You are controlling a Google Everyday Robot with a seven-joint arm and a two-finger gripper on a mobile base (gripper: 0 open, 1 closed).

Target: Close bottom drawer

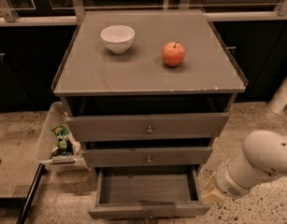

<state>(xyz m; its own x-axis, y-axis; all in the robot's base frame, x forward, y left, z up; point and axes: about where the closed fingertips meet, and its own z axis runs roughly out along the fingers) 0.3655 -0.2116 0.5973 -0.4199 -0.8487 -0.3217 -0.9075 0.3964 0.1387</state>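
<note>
The bottom drawer [147, 190] of the grey cabinet is pulled out toward me, and its shallow box is empty. Its slim front panel [133, 212] is at the bottom edge of the view, with a small knob at the centre. My white arm [260, 162] reaches in from the lower right. My gripper [211, 193] is at the arm's end, right beside the drawer's right front corner and low near the floor. I cannot tell whether it touches the drawer.
The middle drawer [147, 157] and the top drawer [147, 126] stand slightly out. A white bowl [117, 38] and a red apple [173, 54] sit on the cabinet top [87, 73]. A clear bin [46, 136] with a green packet stands at the left. A white post [281, 94] stands at the right.
</note>
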